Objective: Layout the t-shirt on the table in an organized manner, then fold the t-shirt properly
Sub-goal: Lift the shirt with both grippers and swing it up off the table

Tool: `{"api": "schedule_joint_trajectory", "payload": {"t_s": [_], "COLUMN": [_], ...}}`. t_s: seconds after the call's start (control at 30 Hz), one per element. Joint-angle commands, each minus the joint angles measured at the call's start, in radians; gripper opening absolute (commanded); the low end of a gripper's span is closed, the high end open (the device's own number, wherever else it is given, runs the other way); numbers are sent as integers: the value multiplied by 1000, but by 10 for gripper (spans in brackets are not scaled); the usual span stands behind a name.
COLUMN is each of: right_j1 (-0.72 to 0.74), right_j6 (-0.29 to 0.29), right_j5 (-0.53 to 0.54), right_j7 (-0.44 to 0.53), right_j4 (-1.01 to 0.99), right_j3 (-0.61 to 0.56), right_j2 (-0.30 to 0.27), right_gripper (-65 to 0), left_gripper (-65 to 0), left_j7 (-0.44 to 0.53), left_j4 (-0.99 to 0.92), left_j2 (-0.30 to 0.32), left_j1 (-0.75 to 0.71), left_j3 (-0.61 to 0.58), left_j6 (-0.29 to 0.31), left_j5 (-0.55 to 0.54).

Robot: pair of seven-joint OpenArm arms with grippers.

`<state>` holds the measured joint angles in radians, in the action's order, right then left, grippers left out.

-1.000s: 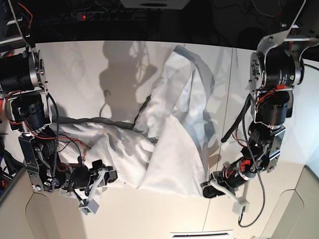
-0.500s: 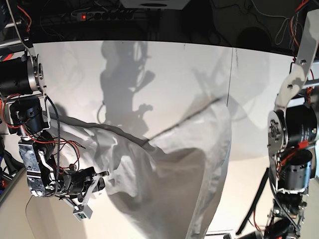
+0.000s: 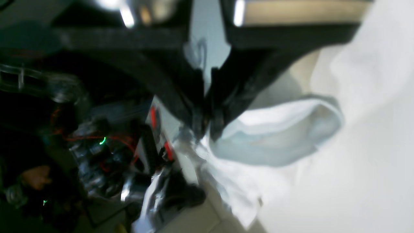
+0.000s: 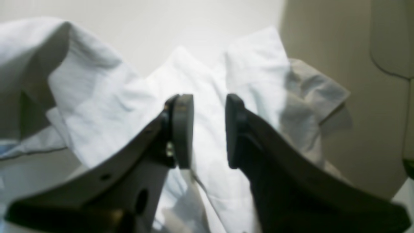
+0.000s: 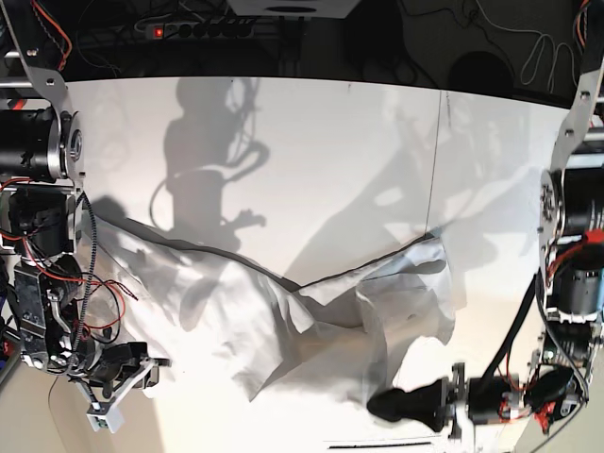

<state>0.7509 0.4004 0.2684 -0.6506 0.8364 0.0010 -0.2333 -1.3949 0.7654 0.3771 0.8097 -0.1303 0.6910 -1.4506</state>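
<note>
- Presently laying out: t-shirt (image 5: pixel 311 321) bunched, wrinkled on table (image 5: pixel 283 151).
- Left gripper (image 3: pixel 207 124) pinching shirt edge; right gripper (image 4: pixel 208 129) spread, empty.
- Next: right-side grasp, spreading flat.

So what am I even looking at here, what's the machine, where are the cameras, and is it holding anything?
It is a two-armed robot at a white table. One picture looks down on the whole table from overhead; the other two come from cameras on each wrist, looking along the jaws. A crumpled white t-shirt lies on the table. The left gripper has its jaws pinched shut on an edge of the t-shirt. The right gripper has its jaws apart above the cloth, gripping nothing.
</note>
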Motion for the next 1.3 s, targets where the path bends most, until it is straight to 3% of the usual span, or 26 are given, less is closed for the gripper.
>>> {"api": "schedule_joint_trajectory", "payload": {"t_s": [0.0,0.53,0.83,0.97,1.27], "right_j1": [38,3,-84,-75,-56], "right_j6": [5,-35,-48,-116,-141], "right_j5": [12,48,-36,-72,-97], "right_j7": [23,128,218,237,251], "right_j4": [8,-230,-269,-272,-272], "right_j3": [3,3,3,3,3], "right_j2": [-8,-35,-35,-39,-64], "right_gripper": [-479,-485,-623,-625,-625], "left_gripper": [-650,-650,-650,-650,-650], "left_j7": [8,0,-1,-1,-1], "left_j4": [48,832,873,873,872], "left_j2": [20,259,338,388,481], "left_j1": [10,-599,-802,-845,-891], "left_j3": [5,5,5,6,6], "left_j6": [7,7,7,7,7], "left_j5": [-33,-33,-33,-33,-33]}}
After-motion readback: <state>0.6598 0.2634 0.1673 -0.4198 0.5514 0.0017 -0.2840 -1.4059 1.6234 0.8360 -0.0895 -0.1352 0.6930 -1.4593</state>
